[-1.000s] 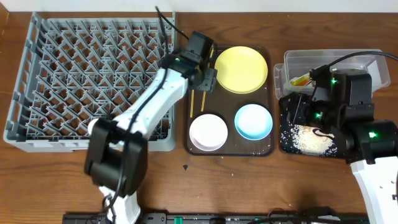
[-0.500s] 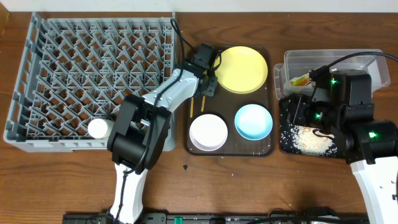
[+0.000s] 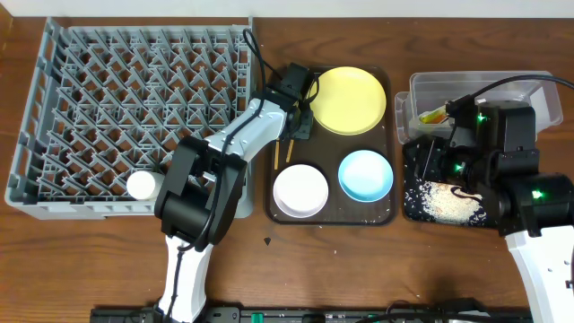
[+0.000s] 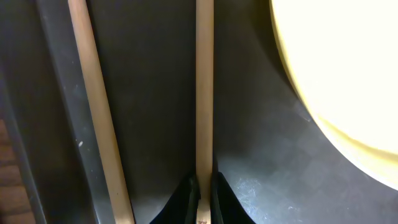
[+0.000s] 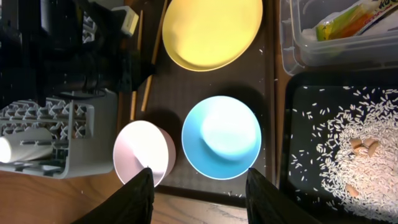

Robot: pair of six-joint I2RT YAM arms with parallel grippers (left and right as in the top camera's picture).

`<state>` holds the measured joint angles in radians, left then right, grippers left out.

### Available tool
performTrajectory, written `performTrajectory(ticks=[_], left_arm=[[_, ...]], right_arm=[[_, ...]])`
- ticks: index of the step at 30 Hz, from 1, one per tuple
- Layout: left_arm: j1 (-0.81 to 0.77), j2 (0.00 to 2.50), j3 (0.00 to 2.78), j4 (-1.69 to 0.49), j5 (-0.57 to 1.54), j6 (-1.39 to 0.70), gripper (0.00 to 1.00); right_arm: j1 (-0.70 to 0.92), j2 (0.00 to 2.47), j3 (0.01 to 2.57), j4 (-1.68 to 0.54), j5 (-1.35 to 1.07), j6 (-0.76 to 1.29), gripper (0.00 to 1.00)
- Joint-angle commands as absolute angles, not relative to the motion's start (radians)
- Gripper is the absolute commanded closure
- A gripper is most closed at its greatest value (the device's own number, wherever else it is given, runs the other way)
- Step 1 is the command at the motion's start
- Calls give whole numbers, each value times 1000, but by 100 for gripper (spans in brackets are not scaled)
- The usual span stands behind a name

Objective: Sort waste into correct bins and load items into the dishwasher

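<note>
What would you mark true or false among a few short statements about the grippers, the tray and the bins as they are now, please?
1. The left gripper is shut on one chopstick. True.
2. The rice lies in the black tray. True.
3. The snack wrapper lies in the black tray too. False: it is in the clear tub.
4. The yellow plate is stacked on the white bowl. False: they sit apart on the brown tray.
5. The right gripper holds the light-blue bowl. False: it is open and holds nothing.
</note>
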<state>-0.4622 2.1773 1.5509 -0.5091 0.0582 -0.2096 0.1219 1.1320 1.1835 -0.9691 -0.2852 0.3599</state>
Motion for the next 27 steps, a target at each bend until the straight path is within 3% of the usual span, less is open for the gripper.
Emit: performTrajectory(ticks=[1,10,15,19,27], left_arm=[[-464,2152,1558,-530,71,-216,92],[-395,1884,1559,-595,70,-249,92],[-356,1766,1558,-752,5,-249,92],[-324,1758,1553,-849,-125,-249,92],[-281,1857,1525,-849,-125,-234,92]], right_arm=[[119,1132,1188,-981,-297,366,55],[119,1133,1188,-983,-296,366,57],[119,1133,1188,-982,-296,366,57],[119,1133,1188,-982,-296,366,57],[119,1133,1188,-980,-296,366,56]])
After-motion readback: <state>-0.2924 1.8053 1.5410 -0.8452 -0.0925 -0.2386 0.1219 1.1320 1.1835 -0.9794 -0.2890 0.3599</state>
